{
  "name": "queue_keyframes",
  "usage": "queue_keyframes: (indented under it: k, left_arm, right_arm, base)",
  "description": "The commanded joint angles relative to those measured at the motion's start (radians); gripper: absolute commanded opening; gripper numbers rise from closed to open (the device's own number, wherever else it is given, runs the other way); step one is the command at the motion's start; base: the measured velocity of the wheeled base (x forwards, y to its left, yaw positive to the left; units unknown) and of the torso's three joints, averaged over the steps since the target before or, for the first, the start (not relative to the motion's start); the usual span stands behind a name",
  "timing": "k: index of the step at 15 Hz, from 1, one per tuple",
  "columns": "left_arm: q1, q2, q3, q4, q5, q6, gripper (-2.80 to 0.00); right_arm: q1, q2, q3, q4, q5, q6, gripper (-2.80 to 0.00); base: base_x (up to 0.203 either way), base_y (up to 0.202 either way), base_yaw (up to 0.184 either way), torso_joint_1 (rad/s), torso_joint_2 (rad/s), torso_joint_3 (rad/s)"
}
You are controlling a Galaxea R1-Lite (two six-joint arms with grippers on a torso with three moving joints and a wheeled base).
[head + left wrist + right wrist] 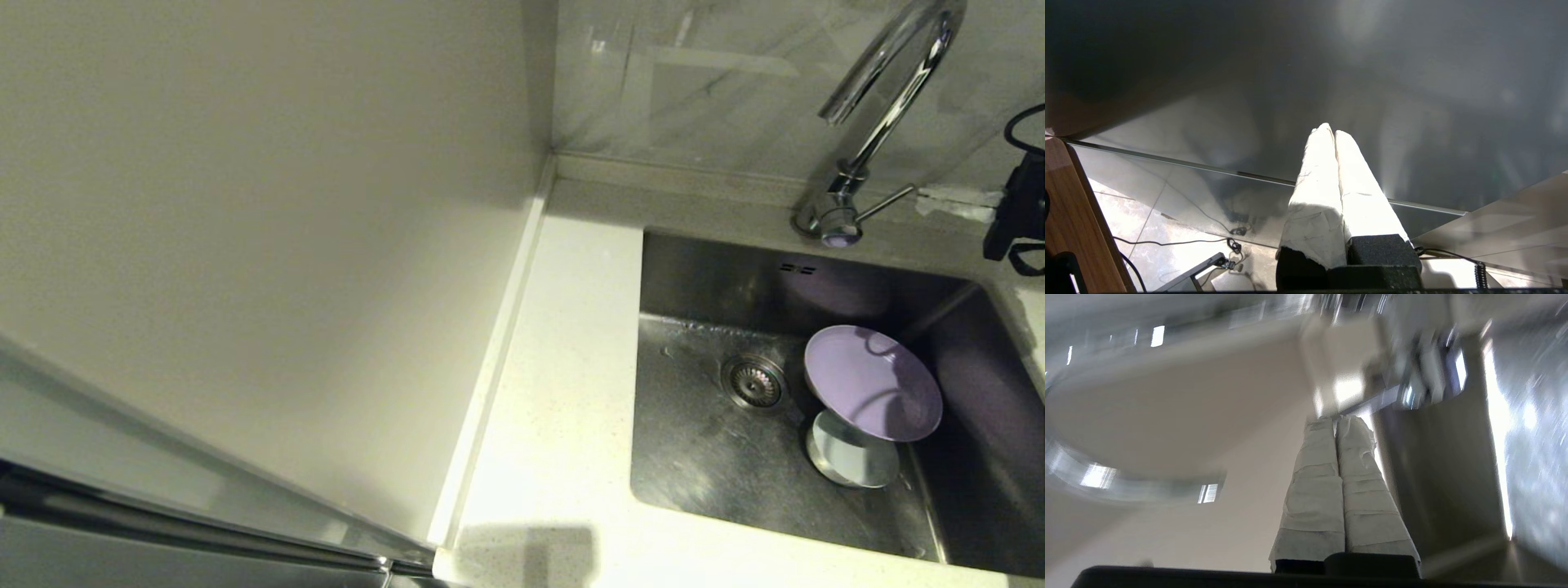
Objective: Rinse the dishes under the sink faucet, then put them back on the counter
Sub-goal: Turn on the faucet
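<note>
A lilac plate [873, 382] leans tilted in the stainless sink [710, 457], its lower edge on a pale blue-white bowl [853, 459] lying on the sink floor. The chrome gooseneck faucet [886, 90] rises behind the sink, and its thin lever [886, 202] points right. My right gripper [924, 200] reaches in from the right edge with its white-taped fingers shut, their tips at the end of the lever. In the right wrist view that gripper [1336, 419] holds nothing and blurred chrome lies just beyond it. The left gripper [1331, 130] is shut and empty, away from the sink.
The white speckled counter [555, 367] runs left of the sink, with a cream wall panel [245, 245] beside it. The drain strainer [753, 381] sits left of the plate. In the left wrist view a dark glossy panel [1412, 81] is ahead and cables [1233, 244] lie on the floor.
</note>
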Motion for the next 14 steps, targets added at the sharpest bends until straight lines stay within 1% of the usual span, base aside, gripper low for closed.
queue_keyframes:
  k: [1, 3, 4, 5, 7, 10, 11, 14]
  left_arm:
    - [0.0, 0.0, 0.003, -0.001, 0.0, 0.0, -2.8]
    - [0.0, 0.0, 0.003, -0.001, 0.0, 0.0, -2.8]
    - [0.0, 0.0, 0.003, -0.001, 0.0, 0.0, -2.8]
    - [0.0, 0.0, 0.003, -0.001, 0.0, 0.0, -2.8]
    - [0.0, 0.0, 0.003, -0.001, 0.0, 0.0, -2.8]
    - [0.0, 0.0, 0.003, -0.001, 0.0, 0.0, -2.8]
    - [0.0, 0.0, 0.003, -0.001, 0.0, 0.0, -2.8]
    - [0.0, 0.0, 0.003, -0.001, 0.0, 0.0, -2.8]
  right_arm:
    - [-0.04, 0.018, 0.0, -0.009, 0.149, 0.006, -2.8]
    - [-0.042, 0.024, 0.001, -0.02, 0.153, 0.008, -2.8]
    - [-0.041, 0.024, 0.001, -0.02, 0.14, 0.005, -2.8]
    - [-0.04, 0.024, 0.001, -0.021, 0.107, 0.003, -2.8]
    - [-0.036, 0.025, 0.001, -0.052, -0.016, 0.0, -2.8]
    - [0.016, 0.023, 0.0, -0.069, -0.238, 0.0, -2.8]
    - [0.041, 0.021, 0.001, -0.067, -0.28, 0.001, -2.8]
    - [0.086, 0.01, 0.001, -0.044, -0.29, 0.018, -2.8]
  base:
    - [0.0, 0.0, 0.0, 0.0, 0.0, 0.0]
    - [0.0, 0.0, 0.0, 0.0, 0.0, 0.0]
    - [0.0, 0.0, 0.0, 0.0, 0.0, 0.0]
    - [0.0, 0.0, 0.0, 0.0, 0.0, 0.0]
    - [0.0, 0.0, 0.0, 0.0, 0.0, 0.0]
    - [0.0, 0.0, 0.0, 0.0, 0.0, 0.0]
    - [0.0, 0.0, 0.0, 0.0, 0.0, 0.0]
    - [0.0, 0.0, 0.0, 0.0, 0.0, 0.0]
